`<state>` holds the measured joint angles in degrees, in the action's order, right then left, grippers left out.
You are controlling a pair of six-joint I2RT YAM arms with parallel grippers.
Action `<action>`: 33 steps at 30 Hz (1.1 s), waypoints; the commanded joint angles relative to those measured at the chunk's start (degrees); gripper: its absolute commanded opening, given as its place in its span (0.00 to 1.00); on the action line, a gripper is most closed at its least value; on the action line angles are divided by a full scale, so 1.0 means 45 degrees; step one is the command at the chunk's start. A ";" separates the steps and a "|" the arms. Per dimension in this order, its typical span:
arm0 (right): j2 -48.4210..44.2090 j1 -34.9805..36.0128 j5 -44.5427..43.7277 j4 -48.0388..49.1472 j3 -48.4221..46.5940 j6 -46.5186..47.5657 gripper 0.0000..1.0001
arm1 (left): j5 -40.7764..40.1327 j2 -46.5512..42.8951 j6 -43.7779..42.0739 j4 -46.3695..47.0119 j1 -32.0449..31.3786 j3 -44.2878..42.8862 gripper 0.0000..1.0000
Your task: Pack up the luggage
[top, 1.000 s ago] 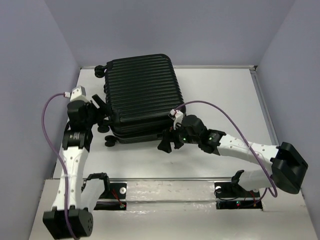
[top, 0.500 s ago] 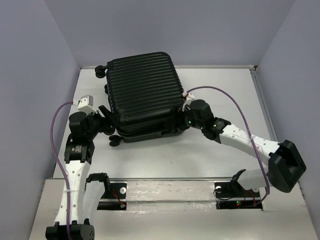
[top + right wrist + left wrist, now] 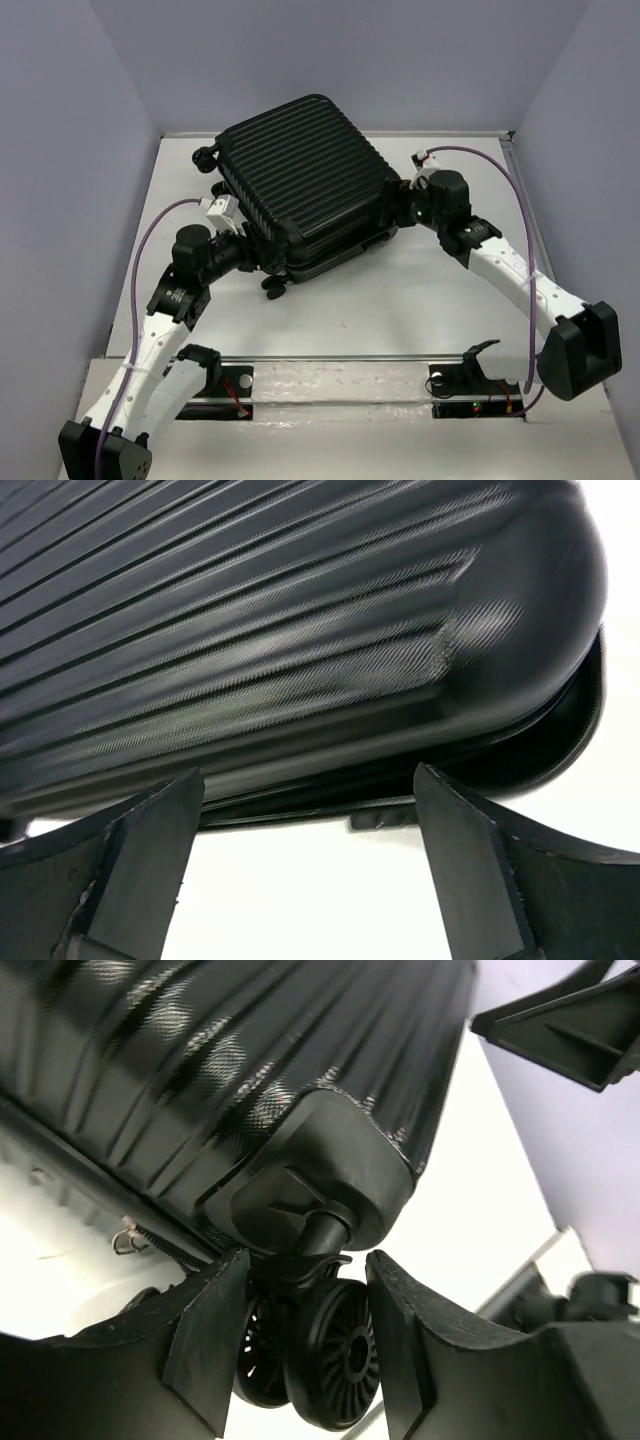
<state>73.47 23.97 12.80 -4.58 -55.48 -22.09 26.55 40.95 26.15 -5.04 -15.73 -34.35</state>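
Observation:
The luggage (image 3: 300, 185) is a big black ribbed suitcase lying closed and skewed on the white table. My left gripper (image 3: 262, 262) is at its near-left corner. In the left wrist view the gripper (image 3: 305, 1350) is closing around the twin wheel (image 3: 340, 1360) under the shell (image 3: 250, 1060), with a finger close on each side. My right gripper (image 3: 405, 205) is at the suitcase's right edge. In the right wrist view it (image 3: 310, 810) is wide open over bare table, and the ribbed shell (image 3: 300, 630) and zipper seam lie just beyond the fingertips.
Two more suitcase wheels (image 3: 207, 155) stick out at the far left. Grey walls enclose the table (image 3: 450, 290) on the left, back and right. A metal rail (image 3: 330, 370) with the arm bases runs along the near edge.
The suitcase has turned counter-clockwise, its right end swinging away. My left gripper moved right with the near-left wheel. My right gripper moved right and farther back along the right edge.

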 commanded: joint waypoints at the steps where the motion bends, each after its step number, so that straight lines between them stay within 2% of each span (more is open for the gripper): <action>1: -0.1754 0.0084 0.0204 -0.0466 0.0901 0.0240 0.87 | 0.1815 0.0528 0.0965 0.0805 -0.0839 0.0425 0.40; 3: -0.2204 0.0084 -0.0108 -0.0719 0.1390 0.0201 0.82 | 0.1893 0.0802 0.1530 0.1234 -0.1269 0.0523 0.26; 4: -0.2477 0.0084 -0.0593 -0.0856 0.1779 0.0162 0.75 | 0.1875 0.0899 0.1764 0.1933 -0.1561 0.0601 0.15; 6: -0.2615 -0.0207 -0.1258 -0.1129 0.2113 0.0007 0.67 | 0.1506 0.1173 0.2581 0.2601 -0.2868 0.0679 0.07; 7: -0.2655 -0.0769 -0.1474 -0.1131 0.2502 -0.0265 0.54 | 0.1020 0.1290 0.2838 0.3339 -0.3375 0.0680 0.06; 8: -0.2713 -0.1142 -0.1322 -0.1092 0.2660 -0.0403 0.47 | 0.0764 0.1678 0.3073 0.3713 -0.4386 0.0622 0.06; 9: -0.2753 -0.1475 -0.1011 -0.1092 0.2797 -0.0501 0.35 | 0.0549 0.1933 0.3327 0.4491 -0.4879 0.0544 0.06; 10: -0.2792 -0.2020 -0.1027 -0.1092 0.2973 -0.0637 0.29 | 0.0082 0.2264 0.3696 0.4885 -0.5368 0.0292 0.06; 11: -0.2927 -0.2296 -0.1066 -0.1111 0.3071 -0.0774 0.18 | -0.0154 0.3002 0.3816 0.5546 -0.6262 0.0077 0.06; 16: -0.3475 -0.4014 -0.1632 -0.1462 0.3306 -0.0932 0.13 | -0.1502 0.5739 0.3604 0.6256 -0.8413 -0.2226 0.06; 17: -0.3534 -0.4636 -0.1652 -0.1521 0.3345 -0.0912 0.12 | -0.1562 0.6479 0.3293 0.6256 -0.8632 -0.3178 0.07; 18: -0.3534 -0.4932 -0.1556 -0.1541 0.3345 -0.0932 0.12 | -0.1602 0.6776 0.3155 0.6237 -0.8808 -0.3690 0.16; 19: -0.3457 -0.5148 -0.1265 -0.1541 0.3345 -0.0970 0.11 | -0.1621 0.7011 0.2902 0.5927 -0.8945 -0.4159 0.31; 20: -0.3359 -0.5305 -0.1107 -0.1522 0.3345 -0.0990 0.11 | -0.1892 0.7323 0.2087 0.5460 -0.9063 -0.5285 0.65; 21: -0.3223 -0.5306 -0.1009 -0.1483 0.3326 -0.1010 0.12 | -0.2320 0.7384 0.1596 0.4875 -0.9103 -0.5915 0.81; 22: -0.3009 -0.5306 -0.0911 -0.1463 0.3307 -0.1010 0.12 | -0.3659 0.7327 0.1049 0.3419 -0.9122 -0.7140 0.99; 23: -0.2929 -0.5306 -0.0891 -0.1386 0.3306 -0.1010 0.13 | -0.4620 0.7249 -0.0097 0.2573 -0.9084 -0.7771 0.99; 25: -0.2851 -0.5306 -0.0852 -0.1268 0.3423 -0.1029 0.15 | -0.7172 0.6899 -0.0886 0.0695 -0.8464 -0.9195 0.99; 26: -0.2831 -0.5306 -0.0794 -0.1210 0.3462 -0.1029 0.15 | -0.7401 0.6896 -0.1102 0.0381 -0.8458 -0.9416 0.99; 27: -0.2812 -0.5306 -0.0658 -0.1132 0.3501 -0.1010 0.15 | -0.7209 0.6568 -0.1162 0.0281 -0.7105 -0.9495 0.99; 30: -0.2636 -0.5306 -0.0052 -0.1131 0.3502 -0.0893 0.17 | -0.5299 0.6369 -0.0735 0.0046 -0.4269 -0.9419 0.99; 31: -0.2558 -0.5306 0.0375 -0.1073 0.3502 -0.0622 0.18 | -0.5023 0.6620 -0.0656 0.0026 -0.2558 -0.9225 0.97; 33: -0.2285 -0.5306 0.0748 -0.1033 0.3502 -0.0463 0.20 | -0.5021 0.7128 -0.0636 -0.0227 -0.1180 -0.9164 0.94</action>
<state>61.84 0.03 11.11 -11.79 -40.27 -26.11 4.51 70.48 25.28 -0.16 -34.41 -76.16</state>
